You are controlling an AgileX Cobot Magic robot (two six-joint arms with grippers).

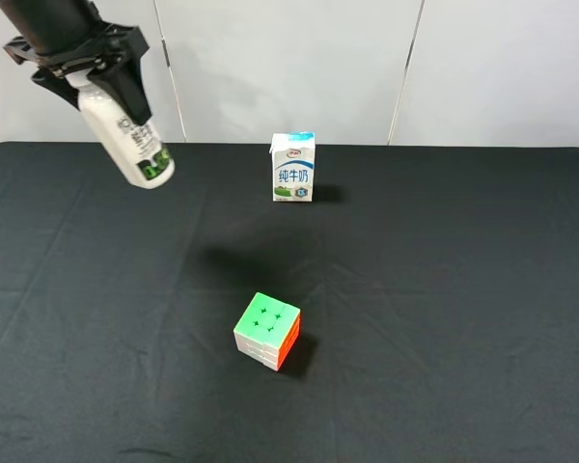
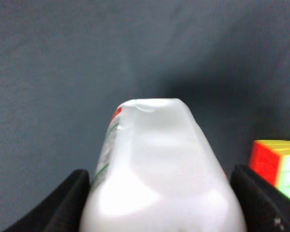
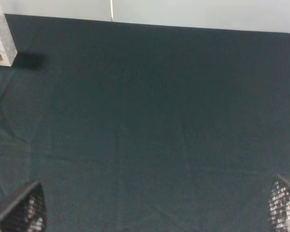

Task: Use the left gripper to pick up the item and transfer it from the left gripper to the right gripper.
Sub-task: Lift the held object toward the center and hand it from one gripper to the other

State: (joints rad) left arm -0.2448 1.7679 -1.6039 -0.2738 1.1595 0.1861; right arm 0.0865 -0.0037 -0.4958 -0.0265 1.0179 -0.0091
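The left gripper (image 1: 98, 79) hangs high above the table's far left corner and is shut on the item, a white bottle (image 1: 135, 140). The bottle is in the air, tilted, base pointing down and to the right, with its green-and-black label band near the low end. Its cap end is hidden between the jaws. In the left wrist view the bottle (image 2: 159, 164) fills the gap between the two black fingers (image 2: 67, 203). The right gripper (image 3: 152, 208) shows only in the right wrist view, its finger pads (image 3: 21, 210) wide apart and empty over bare black cloth.
A small milk carton (image 1: 293, 167) stands upright at the back middle of the black table (image 1: 463, 289); it also shows in the right wrist view (image 3: 1, 41). A pastel puzzle cube (image 1: 266, 330) sits near the front middle, and shows in the left wrist view (image 2: 278, 166).
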